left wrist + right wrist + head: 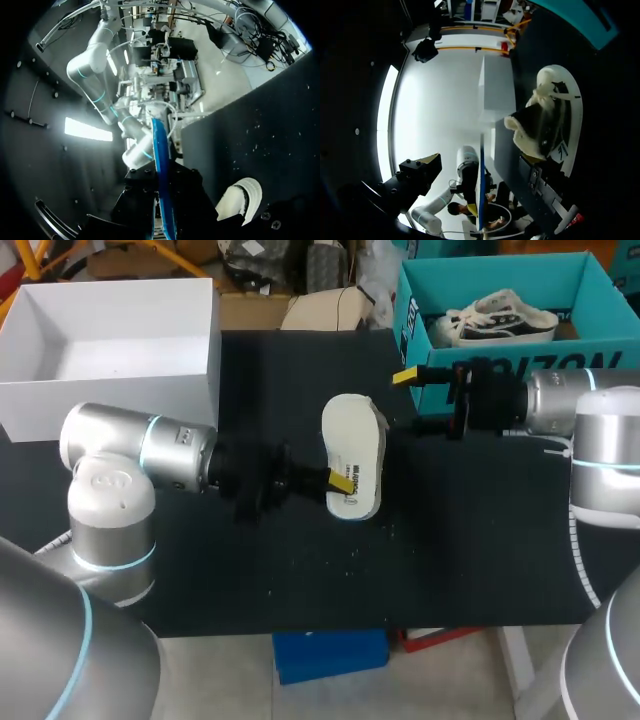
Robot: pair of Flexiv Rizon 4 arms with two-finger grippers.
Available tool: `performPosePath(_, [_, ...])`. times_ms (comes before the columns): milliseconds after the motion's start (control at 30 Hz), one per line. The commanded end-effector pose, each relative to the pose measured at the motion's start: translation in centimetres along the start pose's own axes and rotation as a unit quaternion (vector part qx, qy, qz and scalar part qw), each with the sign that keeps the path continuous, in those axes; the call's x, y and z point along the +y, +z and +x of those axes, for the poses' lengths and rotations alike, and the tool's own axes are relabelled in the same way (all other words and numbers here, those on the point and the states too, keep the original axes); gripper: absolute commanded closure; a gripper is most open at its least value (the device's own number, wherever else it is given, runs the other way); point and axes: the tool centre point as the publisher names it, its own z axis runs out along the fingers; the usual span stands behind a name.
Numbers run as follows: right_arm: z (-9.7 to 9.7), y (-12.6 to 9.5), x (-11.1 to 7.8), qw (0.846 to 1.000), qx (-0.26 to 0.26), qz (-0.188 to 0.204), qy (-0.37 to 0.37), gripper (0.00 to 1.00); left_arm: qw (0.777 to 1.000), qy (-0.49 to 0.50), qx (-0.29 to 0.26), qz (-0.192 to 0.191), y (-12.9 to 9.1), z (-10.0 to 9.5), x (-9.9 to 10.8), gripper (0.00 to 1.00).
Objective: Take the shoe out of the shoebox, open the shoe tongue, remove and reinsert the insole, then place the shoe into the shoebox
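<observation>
While the black surface [480, 540] is carrying the teal shoebox [500, 285] at its far right and the shoe [352, 445] out at its middle, sole turned down, I'm judging the tongue-and-insole step is running. My left end effector [338, 480] is clamping the insole. My right end effector [410, 400] is hanging wide open and empty just beside it, needing next to reach into the shoe's mouth.

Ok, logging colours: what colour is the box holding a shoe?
Teal shoebox; clearest in head view.
</observation>
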Motion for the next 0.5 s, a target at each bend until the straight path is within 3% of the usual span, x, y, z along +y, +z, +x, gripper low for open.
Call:
performPosePath(33, [-0.1, 0.1, 0.0, 1.000, 0.000, -0.001, 0.000, 0.00, 0.999, 0.020, -0.016, 0.020, 0.0, 1.7, 2.9, 1.00])
performPosePath(500, [-0.1, 0.1, 0.0, 1.000, 0.000, -0.001, 0.000, 0.00, 0.998, 0.065, -0.013, 0.016, -0.3, 2.7, 5.9, 1.00])
